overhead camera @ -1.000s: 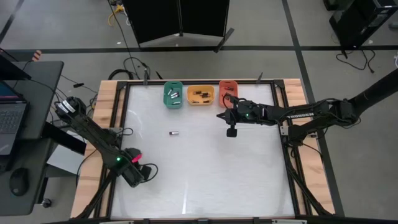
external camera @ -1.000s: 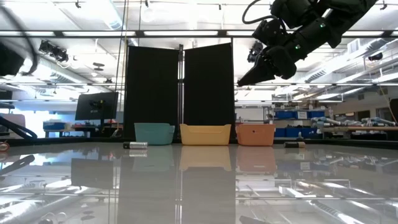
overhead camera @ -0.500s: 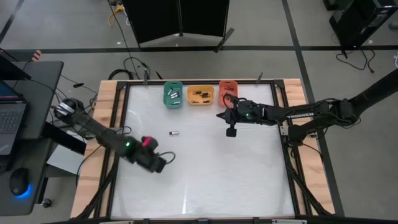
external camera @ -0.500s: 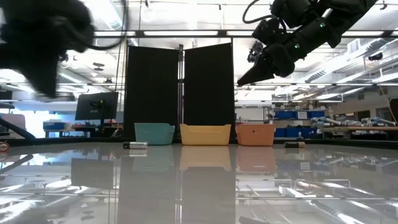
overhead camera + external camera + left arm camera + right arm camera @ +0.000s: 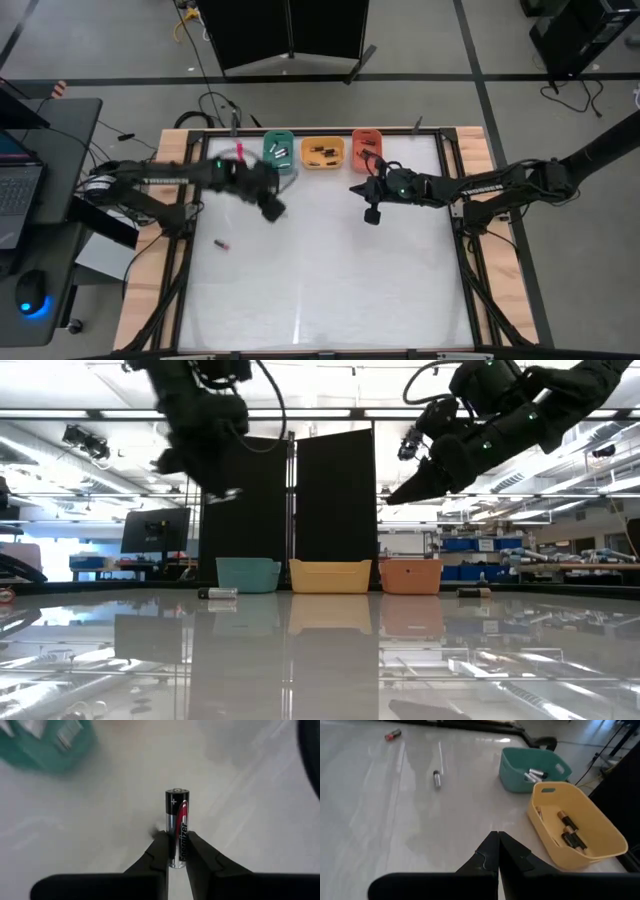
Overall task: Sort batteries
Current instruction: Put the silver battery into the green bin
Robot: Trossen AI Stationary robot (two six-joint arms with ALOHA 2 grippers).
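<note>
L gripper (image 5: 175, 851) clamps battery (image 5: 176, 822) upright, upper left of frame nr green tray (image 5: 279, 152); centre over tray before release; R gripper (image 5: 498, 851) closed, empty.

The battery (image 5: 176, 827) between the black fingers of the left gripper (image 5: 175, 854) is black and silver, with a red-pink streak and dark lettering on its side. The tabletop (image 5: 330, 270) is glossy white, framed in pale wood. Ahead of the black right gripper (image 5: 498, 851) stand a teal-green tray (image 5: 532, 769) holding silvery batteries and a yellow-orange tray (image 5: 575, 826) holding dark, copper-tipped ones. The third tray (image 5: 367, 145) is orange-red.
</note>
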